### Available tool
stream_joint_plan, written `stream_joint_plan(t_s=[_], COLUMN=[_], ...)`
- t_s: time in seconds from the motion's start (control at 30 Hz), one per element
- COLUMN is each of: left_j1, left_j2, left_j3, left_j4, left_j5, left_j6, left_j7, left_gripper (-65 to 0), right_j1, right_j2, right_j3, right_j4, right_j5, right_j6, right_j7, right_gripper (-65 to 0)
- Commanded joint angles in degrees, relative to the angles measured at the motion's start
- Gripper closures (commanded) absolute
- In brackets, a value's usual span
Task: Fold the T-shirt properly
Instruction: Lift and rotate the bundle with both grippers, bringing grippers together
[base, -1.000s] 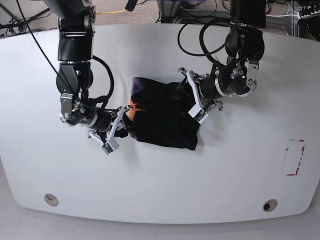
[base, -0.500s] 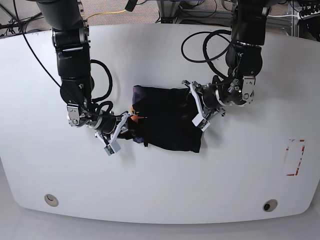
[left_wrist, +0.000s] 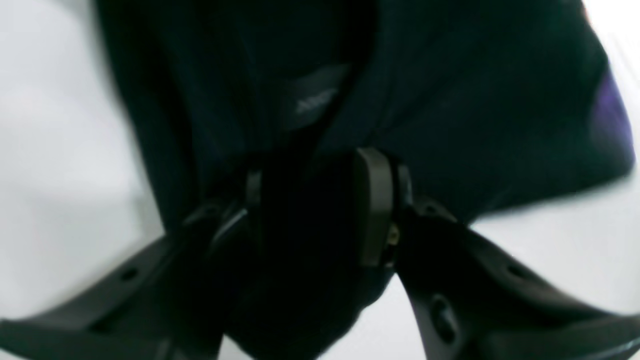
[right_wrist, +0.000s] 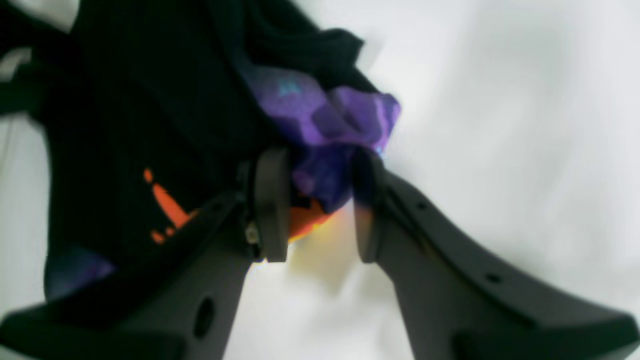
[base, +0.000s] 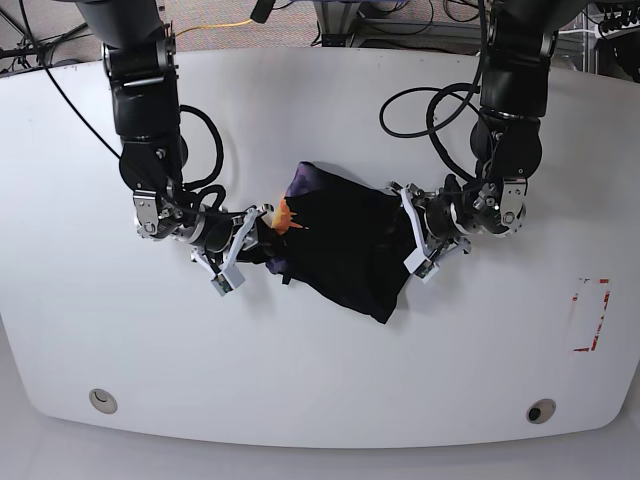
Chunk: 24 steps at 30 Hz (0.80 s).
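Black T-shirt (base: 345, 240) bunched between both tools, left tool (left_wrist: 320, 210) and right tool (right_wrist: 317, 205) each clamped on cloth (printed corner).

My T-shirt (base: 345, 240) is black with a purple, orange and pale blue print; the tabletop (base: 320, 380) is plain white.

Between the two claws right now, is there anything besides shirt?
No. In the base view only the T-shirt spans from the right claw to the left claw, each shut on an end.
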<state>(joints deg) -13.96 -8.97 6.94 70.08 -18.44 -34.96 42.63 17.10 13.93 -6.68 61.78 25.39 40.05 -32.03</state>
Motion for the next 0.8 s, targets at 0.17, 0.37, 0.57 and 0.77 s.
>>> stream_joint_plan(t_s=[0.17, 0.37, 0.57, 0.77], left_j1=[-3.93, -4.73, -1.56, 3.01], left_j2=[-2.24, -4.79, -4.87, -4.35], left_j3=[-0.39, -0.57, -0.83, -1.62], left_j4=[0.55, 3.81, 13.83, 22.62], left_j5=[1.69, 1.60, 1.69, 1.60], left_j6=[1.07, 1.07, 1.07, 1.07], left_j7=[1.63, 1.72, 1.98, 1.98], left_gripper=[-21.9, -21.8, -21.8, -21.8], right_j1=[-9.06, -12.75, -13.63, -11.70], right_j2=[-2.29, -5.63, -5.98, -7.82], right_j3=[0.04, -2.07, -3.04, -0.22], right_j4=[19.32, 27.85, 36.02, 38.66], right_j5=[-1.61, -1.61, -1.08, -1.08], right_j6=[-0.05, -0.05, -0.05, -0.05], right_j7=[-10.56, -16.63, -19.18, -20.85], right_gripper=[-18.9, -18.9, -18.9, -19.0])
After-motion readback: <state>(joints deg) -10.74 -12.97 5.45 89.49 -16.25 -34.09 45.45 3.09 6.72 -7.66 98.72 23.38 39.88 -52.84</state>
